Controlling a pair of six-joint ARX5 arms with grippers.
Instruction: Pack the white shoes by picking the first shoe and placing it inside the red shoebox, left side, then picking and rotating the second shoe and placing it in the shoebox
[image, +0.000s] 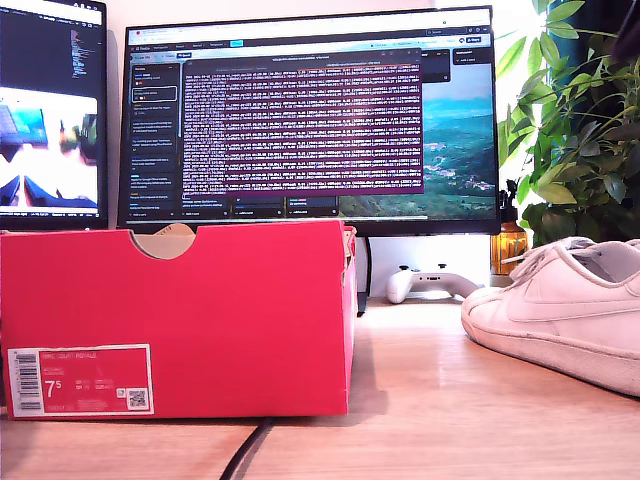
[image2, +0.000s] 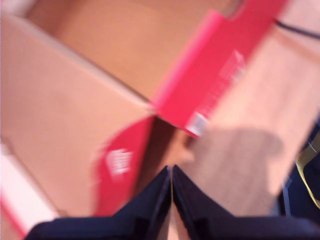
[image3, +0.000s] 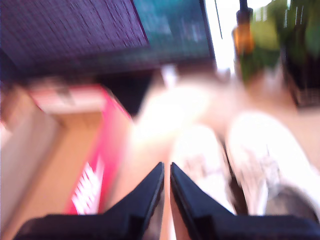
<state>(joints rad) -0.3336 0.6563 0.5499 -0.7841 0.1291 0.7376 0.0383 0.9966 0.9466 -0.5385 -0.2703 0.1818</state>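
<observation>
A large bright red cardboard shoebox (image: 180, 320) stands on a pale wooden desk (image: 420, 390), filling the exterior view's left half. Its top edge has a half-round notch, and a white-bordered red barcode label (image: 80, 380) reading 7.5 sits low on its front face. Well to the exterior view's right of the shoebox, apart from it, a white leather low-top sneaker (image: 565, 310) with white laces rests flat on its sole, toe pointing toward the shoebox. Behind the shoebox stand two lit monitors: a wide one (image: 310, 120) showing lines of text and a second one (image: 50, 110) at the exterior view's left edge. A white game controller (image: 430, 283) lies on the desk between the shoebox and the sneaker, further back. A leafy green plant (image: 575, 110) rises behind the sneaker, with an amber bottle (image: 508, 245) beside it. A black cable (image: 245, 450) runs along the desk in front of the shoebox.

My first gripper (image2: 171, 172) hangs above the shoebox, over a corner where the red wall meets the plain brown interior; its dark fingers are pressed together and hold nothing. That view is blurred.

My second gripper (image3: 166, 170) hangs above the desk beside the shoebox, with two white sneakers (image3: 240, 160) lying side by side on the desk beyond it. Its fingers are nearly touching, holding nothing. This view is also blurred
</observation>
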